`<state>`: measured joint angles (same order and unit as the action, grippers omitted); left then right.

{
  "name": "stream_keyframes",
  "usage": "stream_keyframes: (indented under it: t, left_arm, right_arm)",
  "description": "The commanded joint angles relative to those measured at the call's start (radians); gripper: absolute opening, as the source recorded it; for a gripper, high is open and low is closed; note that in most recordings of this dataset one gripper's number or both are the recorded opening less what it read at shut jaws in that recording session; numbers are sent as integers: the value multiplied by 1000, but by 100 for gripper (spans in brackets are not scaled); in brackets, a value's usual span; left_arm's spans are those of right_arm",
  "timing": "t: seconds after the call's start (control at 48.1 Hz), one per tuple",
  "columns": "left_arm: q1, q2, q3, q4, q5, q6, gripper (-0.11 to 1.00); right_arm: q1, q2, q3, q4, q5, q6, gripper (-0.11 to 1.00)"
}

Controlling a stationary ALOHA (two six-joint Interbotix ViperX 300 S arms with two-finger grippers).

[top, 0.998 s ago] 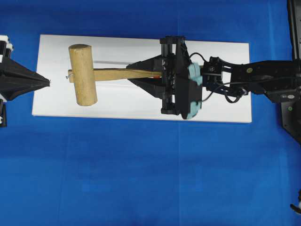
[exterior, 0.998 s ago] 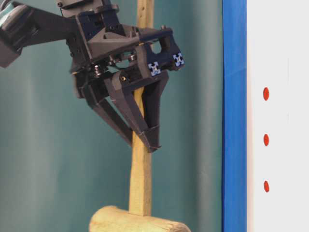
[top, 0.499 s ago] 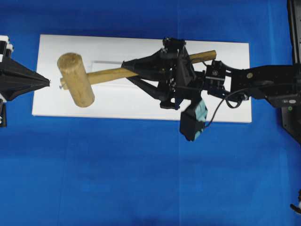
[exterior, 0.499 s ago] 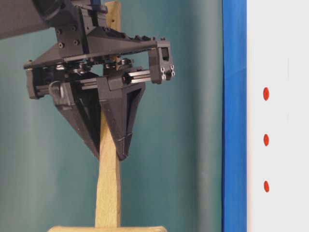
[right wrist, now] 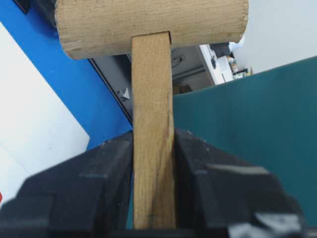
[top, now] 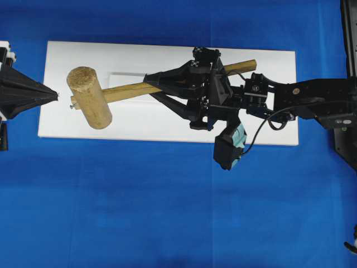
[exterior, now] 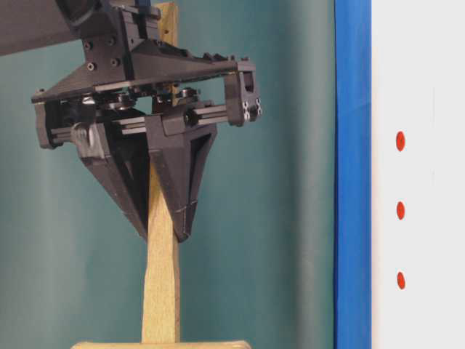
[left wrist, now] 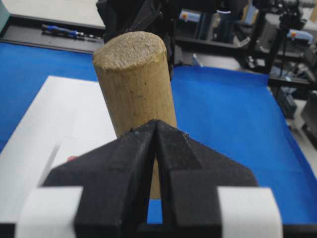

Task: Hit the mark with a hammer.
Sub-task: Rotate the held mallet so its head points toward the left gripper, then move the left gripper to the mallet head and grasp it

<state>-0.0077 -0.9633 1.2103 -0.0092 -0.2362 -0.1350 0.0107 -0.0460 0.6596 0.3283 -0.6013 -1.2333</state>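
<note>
The hammer (top: 106,95) is held above the white block (top: 139,125), left of centre in the overhead view, head at the left, handle slanting toward upper right. Its handle is pinched between the jaws of the right gripper (top: 149,85). The left gripper (top: 56,95), at the left edge, is pressed together and empty. Three red dots (exterior: 400,210) are seen at table level; the mark cannot be told apart.
</note>
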Motion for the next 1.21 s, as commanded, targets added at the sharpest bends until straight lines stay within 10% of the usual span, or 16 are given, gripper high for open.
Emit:
stream_keyframes:
  t: [0.0, 0.374, 1.185]
  left_arm:
    - [5, 5, -12, -2, -11, -9, 2]
    - [17, 14, -14, -6, -12, -104, 91]
    - [34, 374, -140, -6, -255, -115, 93]
  right_arm:
    - [3, -34, -34, 2, -18, 2, 9]
    - [3, -34, -35, 0, -18, 0, 9]
    - [-3, -34, -43, 0, 15, -3, 9]
